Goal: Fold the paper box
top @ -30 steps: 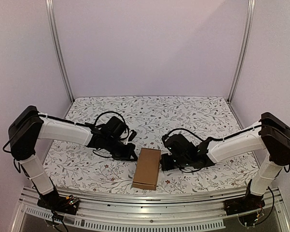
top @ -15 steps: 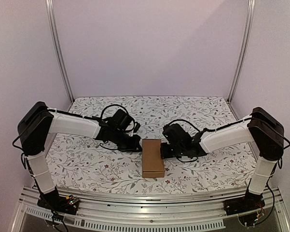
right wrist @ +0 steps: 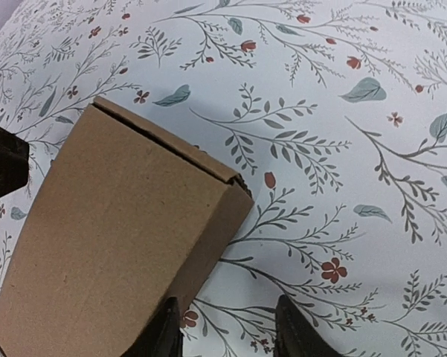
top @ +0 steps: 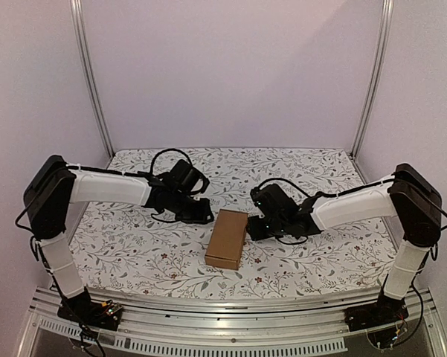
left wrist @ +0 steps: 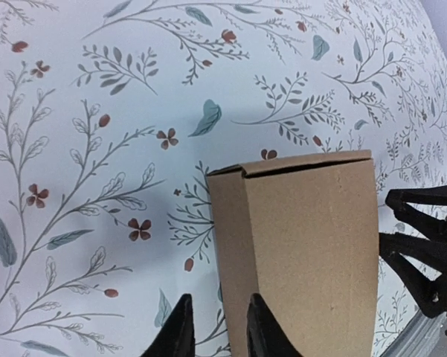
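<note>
The paper box (top: pixel 227 238) lies closed and flat on the worktop (top: pixel 134 253), a little nearer than the middle and between the two arms. In the top view its long axis runs from about 1 o'clock at the far end to about 7 o'clock at the near end, so it sits slightly askew to the worktop's near edge.

It is a shallow rectangular block of plain brown cardboard with a matte, faintly fibrous surface, crisp folded edges and a smooth, unprinted lid. In the left wrist view the short end (left wrist: pixel 290 162) shows a thin dark seam where the lid meets the wall, with a small step near one corner. The right wrist view shows the same kind of dark slit along a short end (right wrist: pixel 167 145). The worktop is covered by a white cloth printed with grey-green leaves, thin stems and small red flowers.

The left pincer (top: pixel 206 214) sits at about 10 o'clock from the box, just beside its far left corner. Its black fingers (left wrist: pixel 180 331) are slightly parted, released and gripping nothing. The right pincer (top: pixel 254 227) sits at about 2 o'clock from the box, close to its right long side. Its fingers (right wrist: pixel 297 331) are set wider apart with printed cloth showing between them, also released.
</note>
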### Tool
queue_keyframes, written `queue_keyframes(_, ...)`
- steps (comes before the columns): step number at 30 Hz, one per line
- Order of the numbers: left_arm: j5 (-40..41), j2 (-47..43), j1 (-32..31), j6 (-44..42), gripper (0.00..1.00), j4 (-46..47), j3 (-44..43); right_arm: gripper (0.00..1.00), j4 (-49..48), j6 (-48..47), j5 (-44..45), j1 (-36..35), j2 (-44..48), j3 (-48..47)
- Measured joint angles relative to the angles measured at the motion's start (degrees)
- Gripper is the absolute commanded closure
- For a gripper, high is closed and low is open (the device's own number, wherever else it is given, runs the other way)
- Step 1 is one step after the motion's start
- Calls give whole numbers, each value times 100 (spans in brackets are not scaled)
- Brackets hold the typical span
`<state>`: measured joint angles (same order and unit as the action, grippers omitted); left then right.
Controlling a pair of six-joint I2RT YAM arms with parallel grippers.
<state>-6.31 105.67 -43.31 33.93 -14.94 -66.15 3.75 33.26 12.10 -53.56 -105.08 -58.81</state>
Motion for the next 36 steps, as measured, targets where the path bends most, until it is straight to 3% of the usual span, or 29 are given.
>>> queue_keyframes(4, 293, -426, 0, -212, 43, -321, 0, 4, 339, -232, 251, -2, 520, 44)
queue_keyframes(9, 719, -1392, 0, -391, 21, -647, 42, 1, 780, -507, 658, -2, 1478, 153)
queue_keyframes(11, 859, -1794, 2, -481, 3, -780, 42, 1, 953, -603, 822, -2, 1829, 162)
queue_keyframes(12, 935, -2041, 4, -468, 1, -870, 42, 1, 1034, -658, 898, -2, 1982, 166)
queue_keyframes(22, 1547, -4074, 4, -1014, 0, -1878, 4, 1, 1908, -1268, 1611, -2, 3617, 168)
queue_keyframes(28, 1766, -4736, 4, -1449, 0, -2374, -149, 1, 2197, -1499, 2194, -2, 4656, 188)
queue_keyframes(36, 1467, -5805, 4, -2142, 0, -2111, 387, 1, 2402, -1720, 2533, -2, 5213, 278)
